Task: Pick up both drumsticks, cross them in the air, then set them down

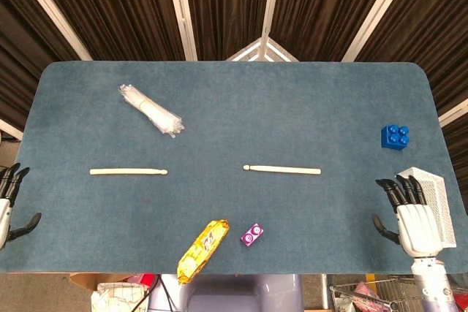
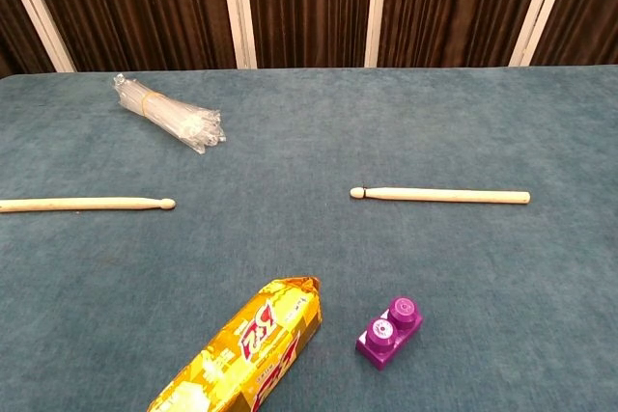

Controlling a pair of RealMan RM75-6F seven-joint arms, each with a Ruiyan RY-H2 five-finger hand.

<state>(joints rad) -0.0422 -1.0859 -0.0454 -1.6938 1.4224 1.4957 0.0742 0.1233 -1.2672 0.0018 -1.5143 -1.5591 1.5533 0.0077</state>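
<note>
Two pale wooden drumsticks lie flat on the blue table, tips pointing toward each other. The left drumstick (image 1: 129,172) (image 2: 85,205) rests at the left side, the right drumstick (image 1: 282,170) (image 2: 440,195) near the middle. My left hand (image 1: 9,206) shows only at the far left edge, off the table, fingers apart and holding nothing. At the lower right corner my right hand (image 1: 411,213) hovers with fingers spread, empty, well to the right of the right drumstick. Neither hand appears in the chest view.
A bundle of clear plastic straws (image 1: 151,109) (image 2: 169,113) lies at the back left. A yellow snack packet (image 1: 202,249) (image 2: 246,352) and a purple brick (image 1: 252,234) (image 2: 390,332) sit near the front edge. A blue brick (image 1: 395,137) stands at the right.
</note>
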